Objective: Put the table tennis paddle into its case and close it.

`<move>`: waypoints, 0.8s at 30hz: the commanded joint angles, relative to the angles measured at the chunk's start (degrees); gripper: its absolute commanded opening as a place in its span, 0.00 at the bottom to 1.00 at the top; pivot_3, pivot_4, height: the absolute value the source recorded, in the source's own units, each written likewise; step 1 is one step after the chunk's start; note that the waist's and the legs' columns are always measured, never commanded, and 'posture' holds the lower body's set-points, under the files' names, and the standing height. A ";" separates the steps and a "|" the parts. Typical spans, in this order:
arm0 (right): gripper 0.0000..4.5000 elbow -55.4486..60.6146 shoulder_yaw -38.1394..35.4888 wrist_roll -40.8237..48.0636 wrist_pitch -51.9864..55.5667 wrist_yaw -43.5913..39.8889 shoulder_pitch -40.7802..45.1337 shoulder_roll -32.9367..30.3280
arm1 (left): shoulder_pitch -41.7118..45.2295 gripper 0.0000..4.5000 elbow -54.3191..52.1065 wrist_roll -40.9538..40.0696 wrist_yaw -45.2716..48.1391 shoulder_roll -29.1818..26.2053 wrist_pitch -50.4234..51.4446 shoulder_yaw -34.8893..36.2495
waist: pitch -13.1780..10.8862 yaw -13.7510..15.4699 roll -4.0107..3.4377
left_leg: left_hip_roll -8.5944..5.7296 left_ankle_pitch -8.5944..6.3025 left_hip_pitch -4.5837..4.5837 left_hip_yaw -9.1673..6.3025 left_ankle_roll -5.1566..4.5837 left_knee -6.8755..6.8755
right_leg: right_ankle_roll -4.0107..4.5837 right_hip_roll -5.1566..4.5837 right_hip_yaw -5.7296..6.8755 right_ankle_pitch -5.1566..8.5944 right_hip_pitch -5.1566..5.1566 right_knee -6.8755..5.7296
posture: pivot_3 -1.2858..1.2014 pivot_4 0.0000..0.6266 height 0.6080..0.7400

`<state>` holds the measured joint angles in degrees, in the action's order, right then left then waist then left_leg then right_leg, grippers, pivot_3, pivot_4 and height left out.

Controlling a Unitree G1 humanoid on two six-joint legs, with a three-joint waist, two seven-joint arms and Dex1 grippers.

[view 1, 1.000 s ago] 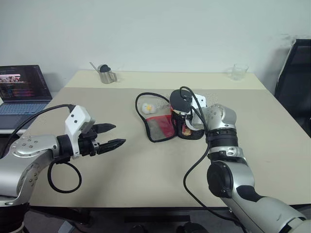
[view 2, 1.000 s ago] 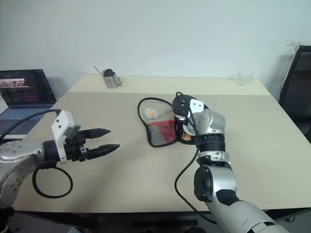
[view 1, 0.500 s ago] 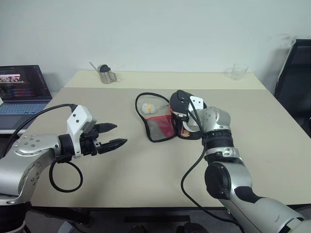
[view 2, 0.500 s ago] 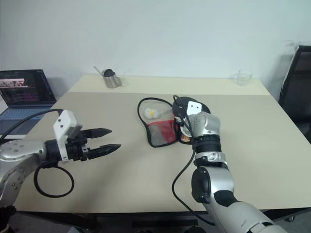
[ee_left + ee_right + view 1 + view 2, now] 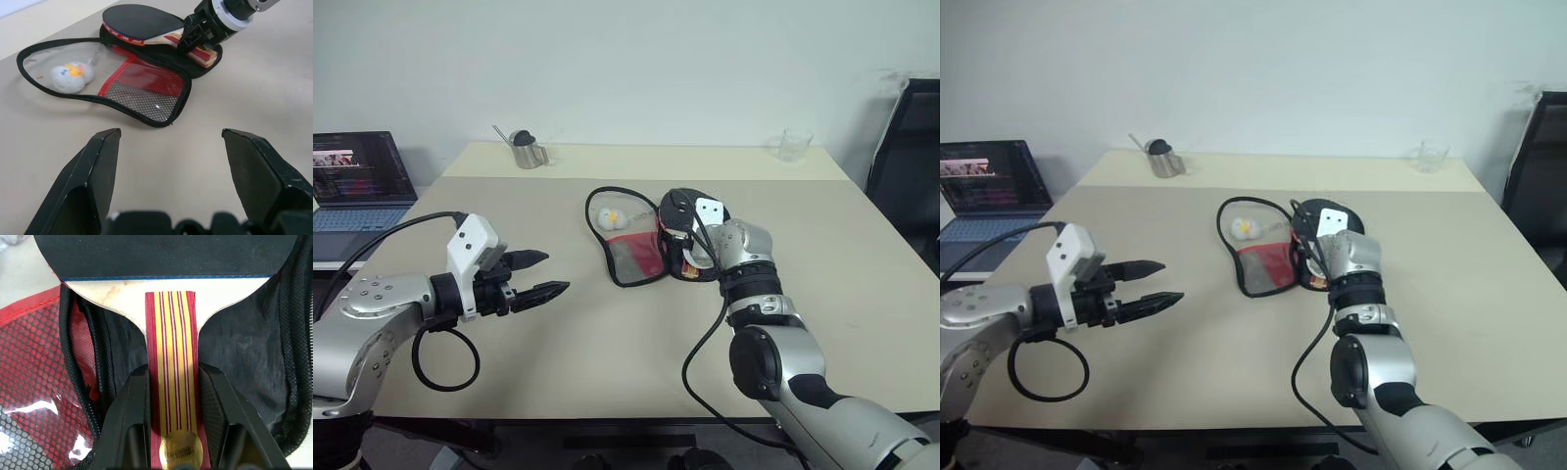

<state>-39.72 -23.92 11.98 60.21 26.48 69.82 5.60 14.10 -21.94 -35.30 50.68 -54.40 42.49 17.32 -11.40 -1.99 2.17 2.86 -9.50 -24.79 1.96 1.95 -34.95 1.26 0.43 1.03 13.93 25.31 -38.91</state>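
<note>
My right end effector (image 5: pixel 172 431) is clamped on the handle of the table tennis paddle (image 5: pixel 171 264), one black finger (image 5: pixel 128 421) pressed against each side of the striped wood. The paddle's black blade reaches away from my fingers and lies over the dark inner half of the case (image 5: pixel 146 93), its handle slightly tilted above the case's narrow end. The case lies unzipped and spread flat near the middle of the bench (image 5: pixel 607 362); its other flap, with the red panel and black mesh, is folded out toward my left side, and the small white-yellow charm (image 5: pixel 68 77) rests on the clear part of that flap.

My left end effector (image 5: pixel 540 274) hangs above the bench well apart from the case, fingers spread wide with nothing between them, pointing toward the case's mesh flap.

At the far edge of the bench stand a small metal jug (image 5: pixel 528 150) on my left and a clear glass (image 5: pixel 794 145) on my right. A laptop (image 5: pixel 357 186) sits open beyond the bench's left edge.
</note>
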 commanded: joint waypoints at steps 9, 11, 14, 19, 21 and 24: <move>0.22 -5.37 2.18 -0.52 -7.16 -0.57 3.87 -3.31 | 0.59 0.80 -1.52 -0.89 -0.44 -0.86 -0.06 1.50 | 0.00 0.02 0.00 | -0.01 0.00 0.00 0.00 0.00 0.00 | 0.00 0.00 0.00 0.00 -0.01 0.00 | 0.52 0.24 1.00; 0.22 -6.49 2.54 -0.52 -7.94 -0.84 4.24 -3.46 | 0.64 0.80 -1.44 -0.87 -0.43 -0.94 -0.10 1.47 | 0.00 -0.04 0.00 | -0.01 0.00 0.00 0.01 0.00 0.00 | 0.00 0.00 0.00 0.00 0.00 0.01 | 0.52 0.24 1.00; 0.22 -7.67 2.97 -0.20 -8.48 -1.51 4.59 -3.43 | 0.44 0.80 -1.66 -0.92 -0.48 -1.14 -0.02 1.83 | 0.00 -0.06 0.00 | 0.00 0.00 0.00 0.00 0.00 0.01 | 0.00 0.01 0.00 0.00 0.00 0.00 | 0.52 0.24 1.00; 0.22 -8.41 3.64 0.10 -8.63 -1.90 4.39 -3.17 | -0.32 0.80 -2.05 -0.97 -0.67 -1.27 0.03 2.34 | 0.00 -0.04 0.00 | -0.01 0.00 0.00 0.01 0.00 0.00 | 0.00 0.01 -0.01 0.00 0.00 0.01 | 0.52 0.24 1.00; 0.22 -8.61 3.86 0.09 -8.76 -2.13 4.28 -3.12 | -0.48 0.80 -2.17 -1.01 -0.77 -1.28 0.02 2.42 | 0.00 -0.04 0.00 | 0.00 0.00 0.00 0.00 0.00 0.00 | 0.00 0.01 -0.02 0.00 0.00 0.01 | 0.52 0.24 1.00; 0.22 -9.45 3.64 0.48 -8.72 -2.58 4.33 -3.18 | -0.70 0.80 -2.35 -1.00 -0.92 -1.35 -0.04 2.43 | 0.00 -0.04 0.00 | 0.01 0.00 0.00 0.00 0.00 0.00 | 0.00 0.01 -0.02 0.00 0.00 0.01 | 0.52 0.24 1.00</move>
<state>-49.85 -20.77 12.08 52.87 24.56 71.64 2.53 13.36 -22.43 -35.89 50.09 -54.75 42.51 17.54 -11.40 -2.03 2.17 2.87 -9.50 -24.78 1.96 1.95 -34.95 1.26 0.44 1.01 13.93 25.31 -38.91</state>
